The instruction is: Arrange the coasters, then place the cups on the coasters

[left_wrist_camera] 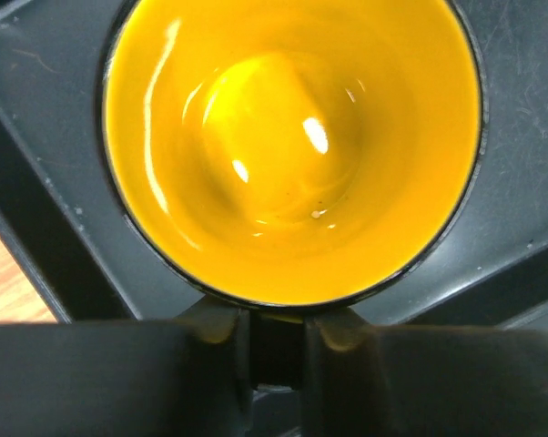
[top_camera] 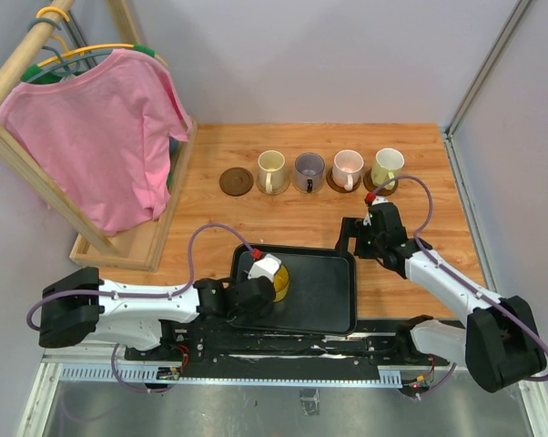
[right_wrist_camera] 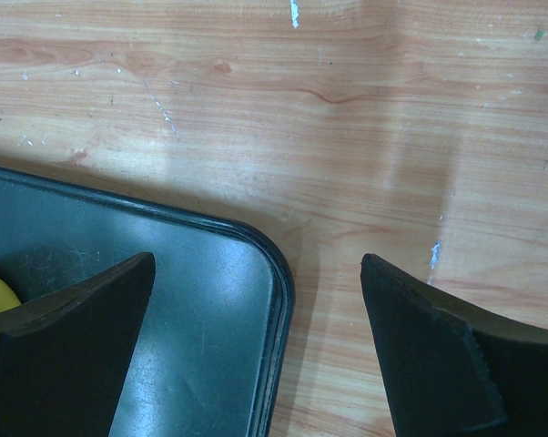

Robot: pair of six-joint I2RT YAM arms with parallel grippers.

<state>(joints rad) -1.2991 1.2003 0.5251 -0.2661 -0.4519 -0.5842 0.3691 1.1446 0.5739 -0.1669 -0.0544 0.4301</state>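
Observation:
A yellow cup (top_camera: pixel 278 279) stands in the black tray (top_camera: pixel 324 291). Its inside (left_wrist_camera: pixel 292 137) fills the left wrist view. My left gripper (top_camera: pixel 258 284) (left_wrist_camera: pixel 274 320) is shut on the cup's handle at the near rim. At the back, a dark brown coaster (top_camera: pixel 237 181) lies bare. To its right stand a cream cup (top_camera: pixel 271 169), a grey-purple cup (top_camera: pixel 309 170), a pink cup (top_camera: pixel 347 167) and a pale yellow-green cup (top_camera: pixel 387 166). Brown coaster edges show under the last two. My right gripper (top_camera: pixel 360 235) (right_wrist_camera: pixel 256 259) hangs open over the tray's far right corner (right_wrist_camera: pixel 210 309), holding nothing.
A wooden rack with a pink shirt (top_camera: pixel 101 137) fills the left side, its base frame (top_camera: pixel 128 244) lying on the table. A wall edge (top_camera: pixel 461 182) runs down the right side. Bare wood (right_wrist_camera: pixel 347 137) lies between the tray and the cup row.

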